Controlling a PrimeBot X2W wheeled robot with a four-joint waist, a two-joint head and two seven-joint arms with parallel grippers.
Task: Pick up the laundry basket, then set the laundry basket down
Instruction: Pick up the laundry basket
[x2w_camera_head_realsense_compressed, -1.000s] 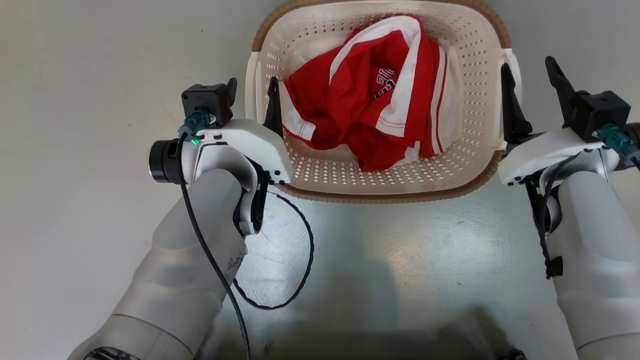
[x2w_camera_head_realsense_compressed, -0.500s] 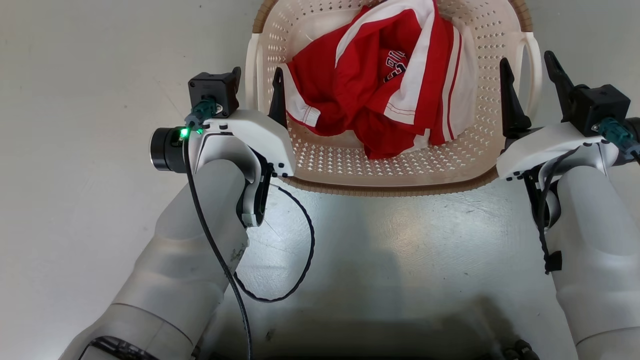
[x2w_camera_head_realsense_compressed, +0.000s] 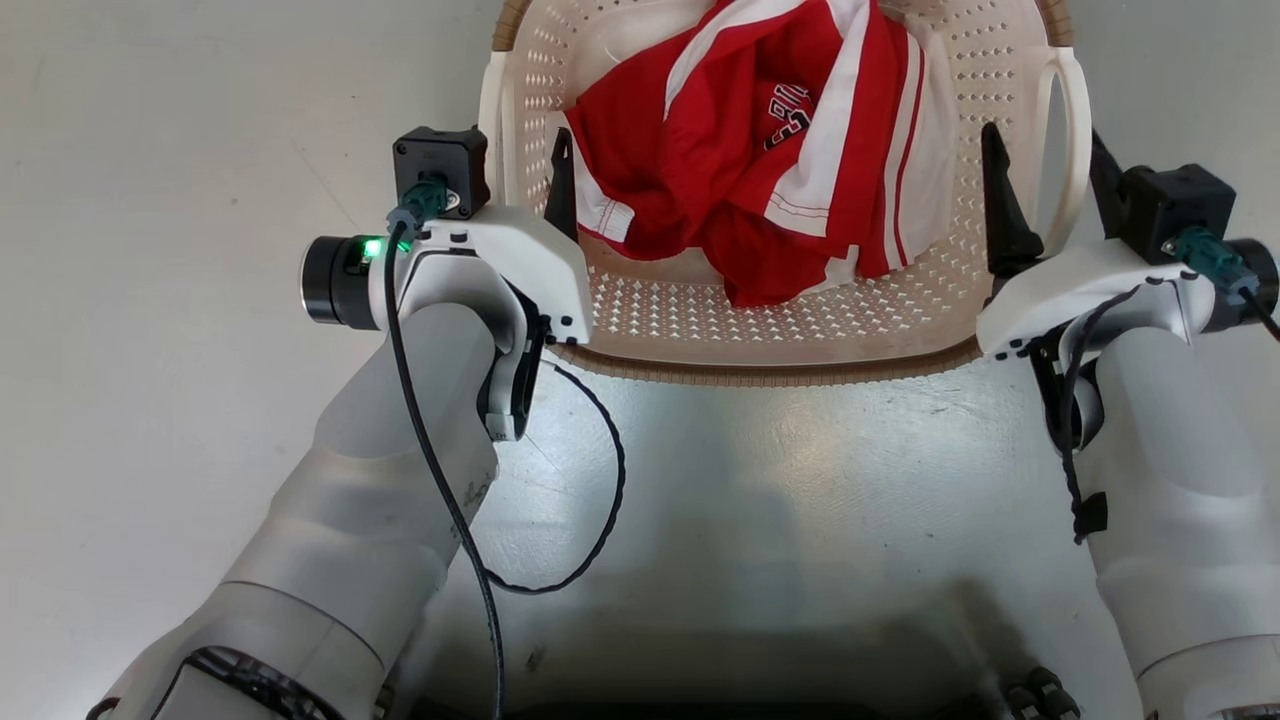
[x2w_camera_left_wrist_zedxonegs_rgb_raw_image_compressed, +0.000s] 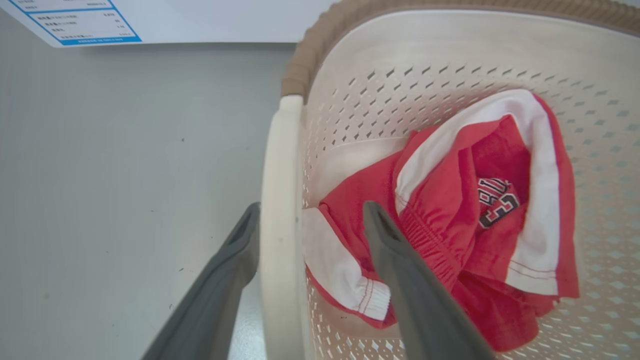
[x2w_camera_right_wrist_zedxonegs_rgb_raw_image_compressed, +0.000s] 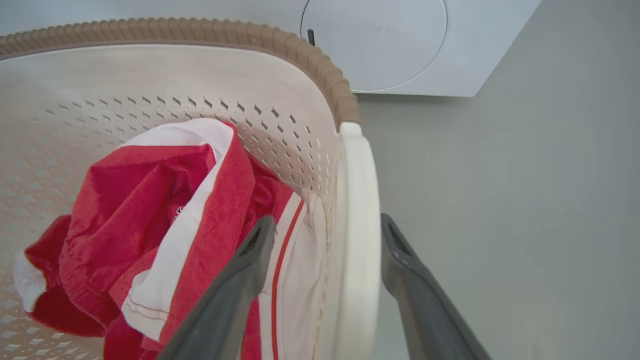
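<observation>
The laundry basket (x2w_camera_head_realsense_compressed: 760, 375) stands on the grey floor, cream and perforated with a brown rim, holding a crumpled red and white garment (x2w_camera_head_realsense_compressed: 740, 150). My left gripper (x2w_camera_head_realsense_compressed: 520, 180) is open astride the basket's left white handle (x2w_camera_left_wrist_zedxonegs_rgb_raw_image_compressed: 280, 175). One finger is outside, close against the handle, and the other is inside over the garment's cuff. In the left wrist view the left gripper (x2w_camera_left_wrist_zedxonegs_rgb_raw_image_compressed: 311, 209) shows the same straddle. My right gripper (x2w_camera_head_realsense_compressed: 1050, 190) is open astride the right handle (x2w_camera_right_wrist_zedxonegs_rgb_raw_image_compressed: 357, 200), one finger inside over the cloth and one outside, and the right gripper (x2w_camera_right_wrist_zedxonegs_rgb_raw_image_compressed: 327, 221) shows a gap only on the inner side.
A white washer (x2w_camera_right_wrist_zedxonegs_rgb_raw_image_compressed: 400, 50) with a round door stands beyond the basket's far right corner. A white panel with a blue-printed label (x2w_camera_left_wrist_zedxonegs_rgb_raw_image_compressed: 70, 20) sits past the far left. Grey floor (x2w_camera_head_realsense_compressed: 150, 300) lies on both sides. My base casts a dark shadow at the bottom.
The whole head picture has shifted, so the basket sits higher and larger in it. Both grippers stay open astride the handles; the right one sits a little further along its handle.
</observation>
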